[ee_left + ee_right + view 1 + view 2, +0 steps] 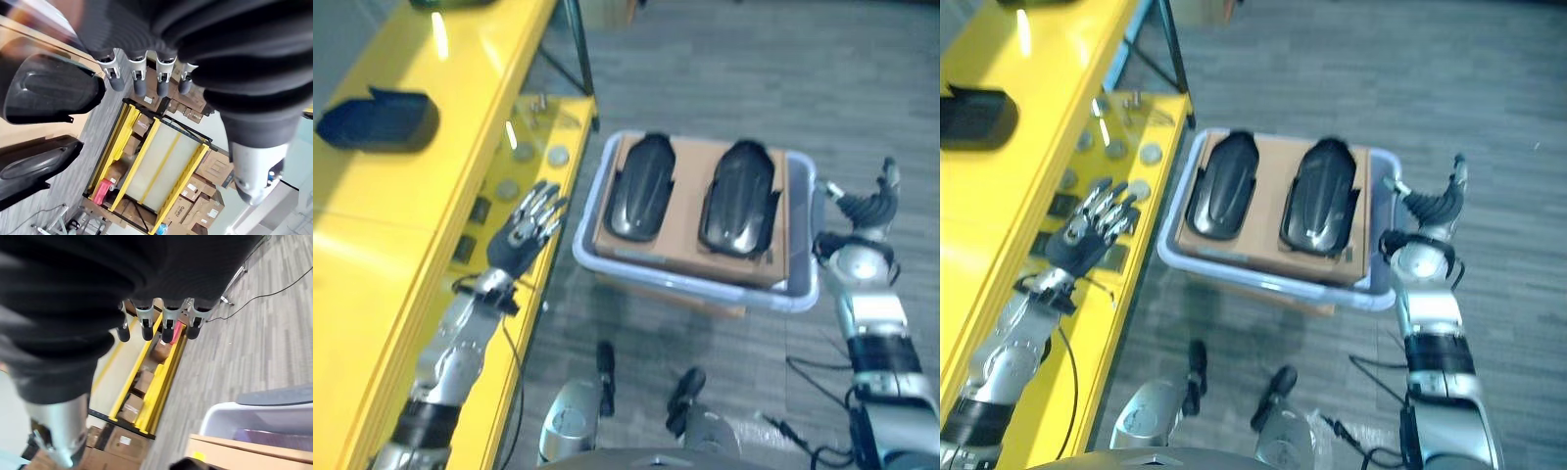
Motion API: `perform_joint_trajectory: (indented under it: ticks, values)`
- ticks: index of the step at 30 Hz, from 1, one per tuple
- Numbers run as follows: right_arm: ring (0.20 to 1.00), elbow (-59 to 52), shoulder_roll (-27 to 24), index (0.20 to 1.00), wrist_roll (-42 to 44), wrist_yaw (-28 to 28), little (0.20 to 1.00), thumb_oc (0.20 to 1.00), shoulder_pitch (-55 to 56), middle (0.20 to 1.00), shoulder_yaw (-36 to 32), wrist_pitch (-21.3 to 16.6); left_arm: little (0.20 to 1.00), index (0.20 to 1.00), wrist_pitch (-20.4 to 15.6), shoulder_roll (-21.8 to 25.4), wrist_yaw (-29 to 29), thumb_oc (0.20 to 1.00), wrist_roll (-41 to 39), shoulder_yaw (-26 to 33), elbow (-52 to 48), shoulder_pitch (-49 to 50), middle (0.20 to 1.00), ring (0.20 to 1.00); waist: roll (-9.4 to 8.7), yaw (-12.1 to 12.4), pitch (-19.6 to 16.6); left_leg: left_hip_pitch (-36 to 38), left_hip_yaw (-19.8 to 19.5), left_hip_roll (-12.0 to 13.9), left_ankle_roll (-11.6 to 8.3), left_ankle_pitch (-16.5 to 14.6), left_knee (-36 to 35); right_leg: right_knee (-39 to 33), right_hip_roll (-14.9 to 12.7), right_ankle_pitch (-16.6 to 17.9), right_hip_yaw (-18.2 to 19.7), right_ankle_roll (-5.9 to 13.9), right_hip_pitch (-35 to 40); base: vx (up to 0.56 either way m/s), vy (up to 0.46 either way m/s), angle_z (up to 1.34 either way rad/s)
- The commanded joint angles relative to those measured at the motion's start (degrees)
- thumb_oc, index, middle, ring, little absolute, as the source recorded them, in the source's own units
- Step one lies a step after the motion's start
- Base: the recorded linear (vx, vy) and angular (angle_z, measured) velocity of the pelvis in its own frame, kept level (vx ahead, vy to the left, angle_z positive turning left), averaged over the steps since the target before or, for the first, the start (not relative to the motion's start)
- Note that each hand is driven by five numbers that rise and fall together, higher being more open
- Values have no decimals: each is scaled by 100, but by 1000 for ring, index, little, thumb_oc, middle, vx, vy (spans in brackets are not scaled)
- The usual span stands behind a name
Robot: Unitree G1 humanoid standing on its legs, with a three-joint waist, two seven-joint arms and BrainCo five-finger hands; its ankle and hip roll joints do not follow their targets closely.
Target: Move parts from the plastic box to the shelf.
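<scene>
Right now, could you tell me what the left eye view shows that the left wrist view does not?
The left eye view alone shows the yellow shelf with two black parts on it, the plastic box, and the right hand beside the box. The left wrist view alone shows a distant yellow rack with cartons. Both show the open left hand and two black parts on cardboard.

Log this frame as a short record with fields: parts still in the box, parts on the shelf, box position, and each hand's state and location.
parts in box: two black parts, left part and right part, side by side on a cardboard sheet
parts on shelf: two black parts on the yellow shelf
box: plastic box on a cardboard box, beside the shelf
left hand: left hand open, fingers straight, over the shelf edge, holding nothing
right hand: right hand open, beside the box's right wall, holding nothing
</scene>
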Motion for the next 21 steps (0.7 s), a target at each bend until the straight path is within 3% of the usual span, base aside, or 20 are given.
perform_joint_trajectory:
  ticks: [1, 10, 16, 21]
  values:
    - [1000, -188, -190, 1000, 126, -442, 1000, 1000, -14, 1000, 203, -83, 1000, 1000, -487, 94, -199, 1000, 3, -116, -365, 50, 1000, 1000, -199, 76, 43, -237, -410, 290, -505, -173, 100, 200, -259, -643, 245, 516, 326, -116, -43, 15]
    - [1000, 802, -111, 1000, 580, -449, 1000, 1000, -116, 1000, 379, -186, 1000, 1000, -839, -59, -63, 1000, 262, -472, -34, -250, 1000, 1000, -263, 38, 493, -577, -393, 287, -512, -110, 162, 296, -274, -593, 259, 535, -40, -61, 3, 4]
    - [1000, 1024, -75, 1000, 586, -405, 1000, 1000, -197, 1000, 477, -433, 1000, 1000, -920, -78, -6, 1000, 197, -447, 26, -275, 1000, 1000, -211, 75, 544, -561, -381, 258, -509, -93, 104, 283, -323, -590, 233, 560, -37, -1, 36, 0]
    - [1000, 590, -85, 1000, 656, -747, 1000, 1000, -222, 1000, 351, -669, 1000, 1000, -860, -64, -118, 1000, 163, -378, -123, -136, 1000, 1000, -186, 122, 506, -354, -372, 203, -498, -88, -90, 147, -352, -566, 194, 612, 132, 19, 26, 1]
